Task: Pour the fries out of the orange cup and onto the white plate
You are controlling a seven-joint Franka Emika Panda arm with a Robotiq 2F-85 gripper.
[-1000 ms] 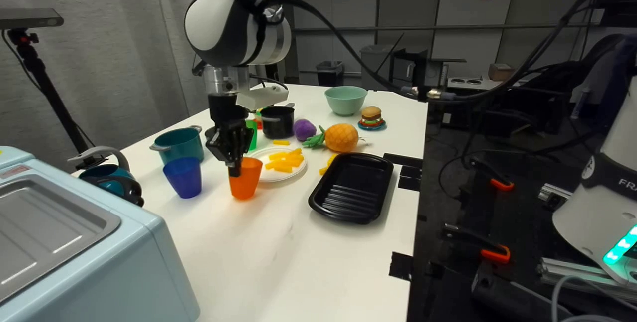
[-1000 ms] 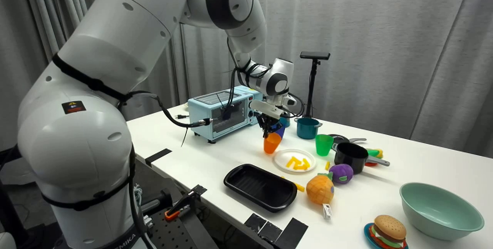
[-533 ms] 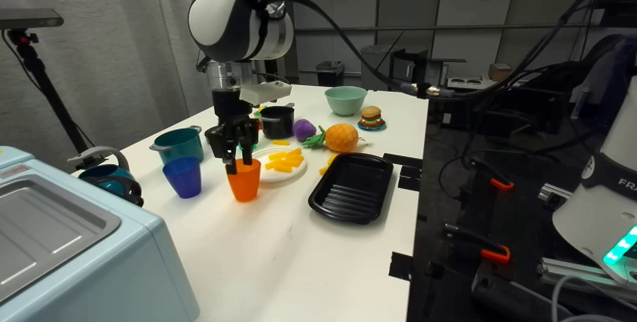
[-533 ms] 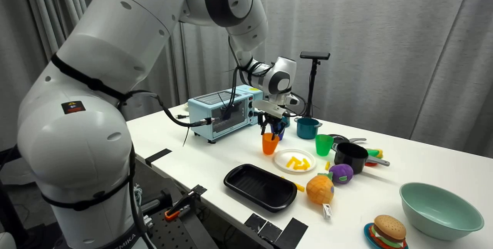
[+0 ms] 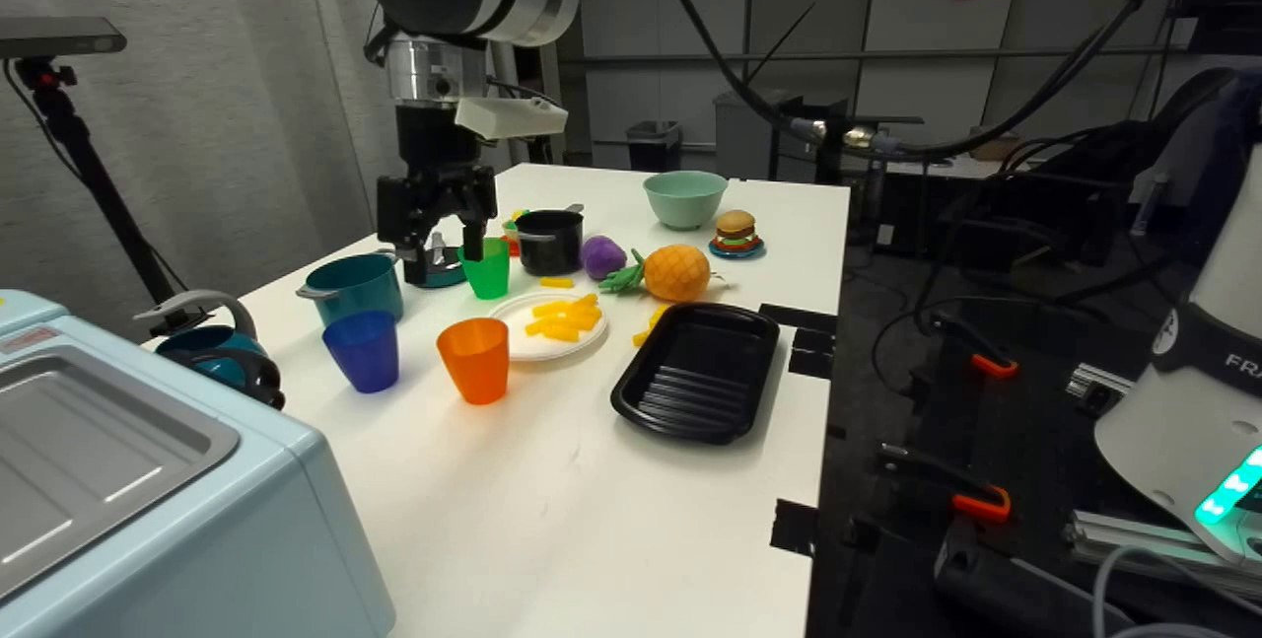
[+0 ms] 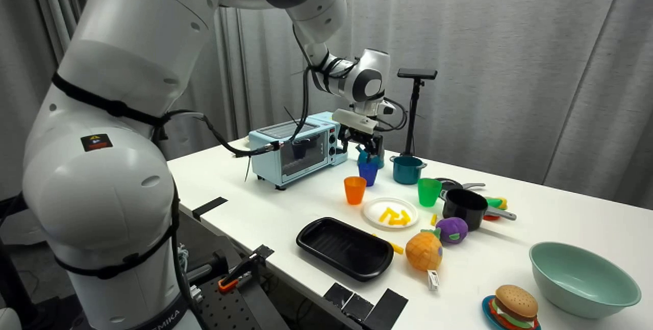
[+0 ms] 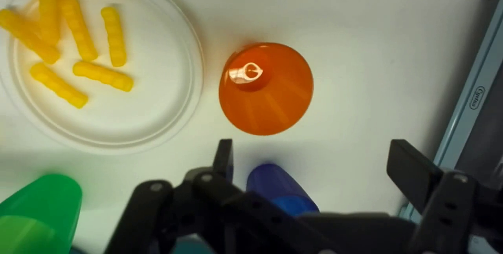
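The orange cup (image 7: 271,105) stands upright on the table, and no fries show inside it in the wrist view. Beside it lies the white plate (image 7: 157,93), with several yellow fries (image 7: 103,75) spread on it. Both exterior views also show the cup (image 5: 475,362) (image 6: 354,190) near the plate's rim (image 6: 375,212). My gripper (image 7: 312,144) is wide open with nothing between its fingers. It hovers above the table, clear of the cup; in an exterior view the gripper (image 5: 444,263) appears higher than the cup's rim.
A blue cup (image 6: 368,173) and a green cup (image 6: 429,192) stand near the orange one. Loose fries lie by the black tray (image 6: 344,248) and beyond the plate (image 5: 557,282). The light blue toaster oven (image 6: 296,146), teal pot (image 6: 407,169) and black pot (image 6: 464,208) are around.
The gripper has opened and let go of the orange cup, then risen away from it. The cup has settled upright on the table. The fries on the plate have not moved.
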